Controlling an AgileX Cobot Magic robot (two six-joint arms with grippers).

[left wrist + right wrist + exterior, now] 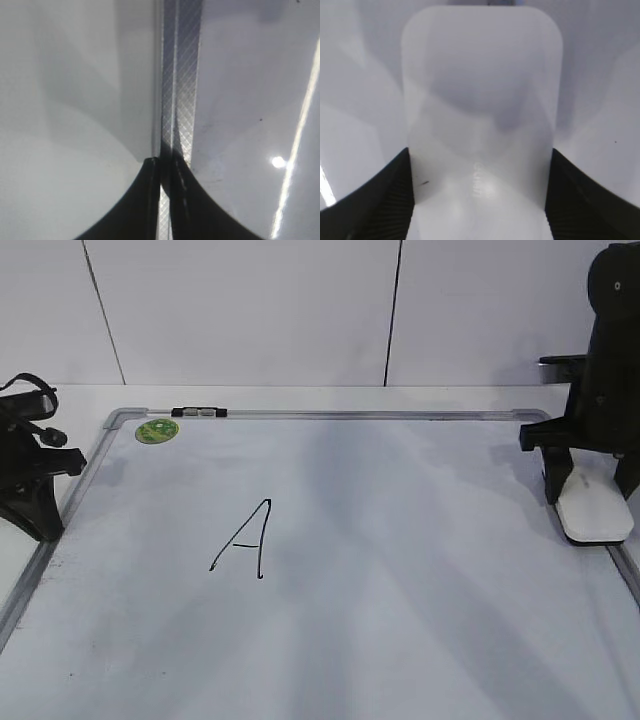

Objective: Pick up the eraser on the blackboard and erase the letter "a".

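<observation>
1. White wall panels back the whiteboard (400,570), which bears only a capital "A" (245,538).
2. Eraser (592,512) lies at the board's right edge — between the right gripper's (479,200) fingers, which press its sides.
3. Left gripper (165,172) — closed, empty, over the frame's left rail.

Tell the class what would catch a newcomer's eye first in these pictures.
A big black handwritten letter stands out left of centre on the whiteboard. At the board's right edge, the right gripper straddles a white eraser, a finger at each side. A round green sticker sits in the far left corner.
</observation>
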